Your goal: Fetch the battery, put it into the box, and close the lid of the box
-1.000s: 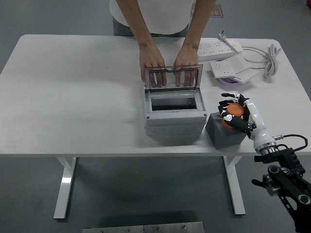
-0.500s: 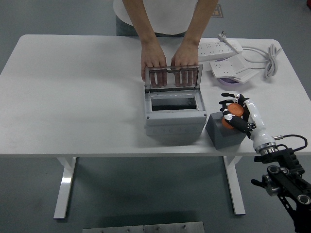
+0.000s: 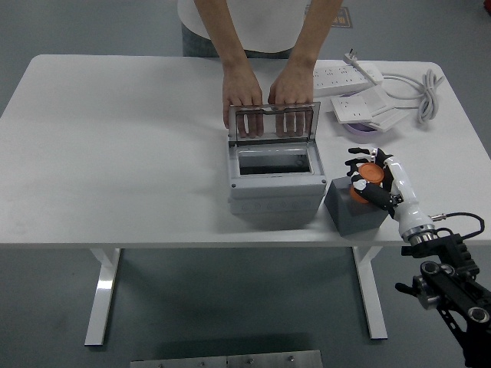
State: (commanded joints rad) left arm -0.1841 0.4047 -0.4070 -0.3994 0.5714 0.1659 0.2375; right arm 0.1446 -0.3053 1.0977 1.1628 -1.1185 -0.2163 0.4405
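An orange battery stands on a dark grey block right of the box. My right hand is curled around the battery, fingers closed on it, with the battery still resting on the block. The grey box sits mid-table with its clear lid raised upright at the back. A person's two hands are behind the lid on the far side. My left arm is out of view.
A white power strip and cable lie at the back right. White adapters rest on a purple dish behind my right hand. The table's near edge runs just in front of the box.
The person's hands have shifted slightly behind the lid. My right hand and the battery stay where they were.
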